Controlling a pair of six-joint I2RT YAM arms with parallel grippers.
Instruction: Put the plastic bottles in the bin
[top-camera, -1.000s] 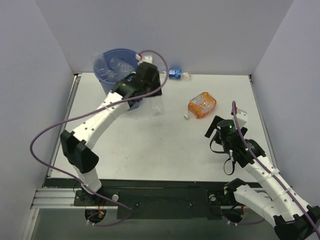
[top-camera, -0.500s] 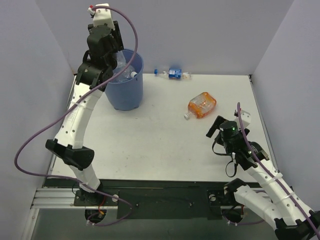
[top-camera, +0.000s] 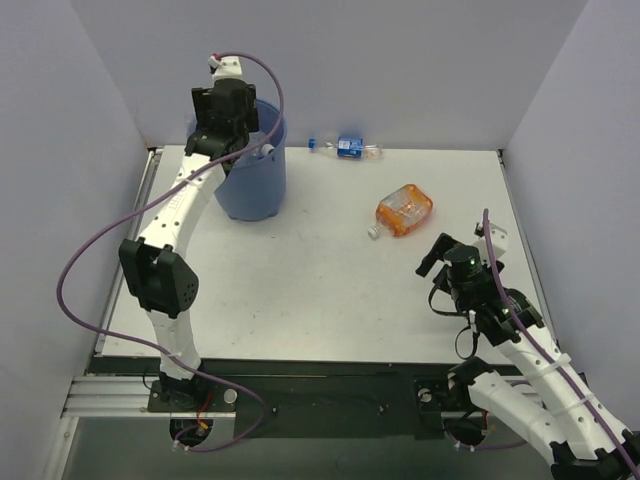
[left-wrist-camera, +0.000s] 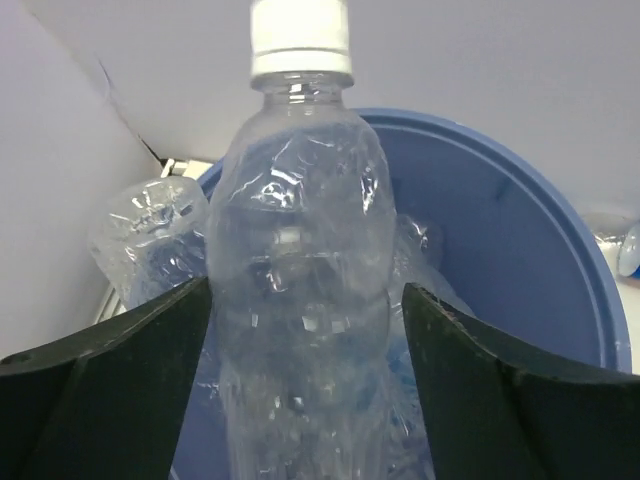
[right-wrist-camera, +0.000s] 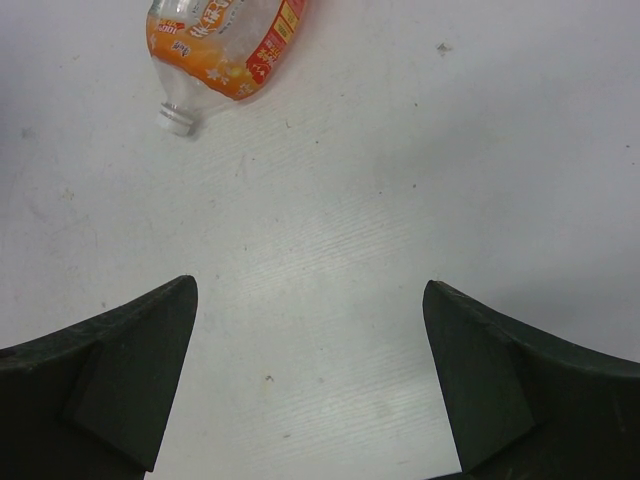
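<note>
The bin (top-camera: 250, 190) is a light-blue bucket at the back left; its rim (left-wrist-camera: 520, 170) fills the left wrist view. My left gripper (top-camera: 235, 135) hangs over its mouth, open. A clear white-capped plastic bottle (left-wrist-camera: 300, 250) stands between the fingers (left-wrist-camera: 120, 350), with a gap on the right side. Another crumpled bottle (left-wrist-camera: 150, 230) lies inside the bin. An orange-labelled bottle (top-camera: 404, 210) lies on the table, seen also in the right wrist view (right-wrist-camera: 225, 40). A blue-labelled bottle (top-camera: 348, 146) lies by the back wall. My right gripper (top-camera: 432, 258) hovers open and empty (right-wrist-camera: 310, 300), nearer than the orange bottle.
The white table (top-camera: 320, 280) is walled at the back and on both sides. A purple cable loops off the left arm (top-camera: 75, 270) over the table's left edge.
The left arm came down from its raised pose onto the bin's mouth, and its jaws widened away from the clear bottle. The right arm drifted slightly toward the near right.
</note>
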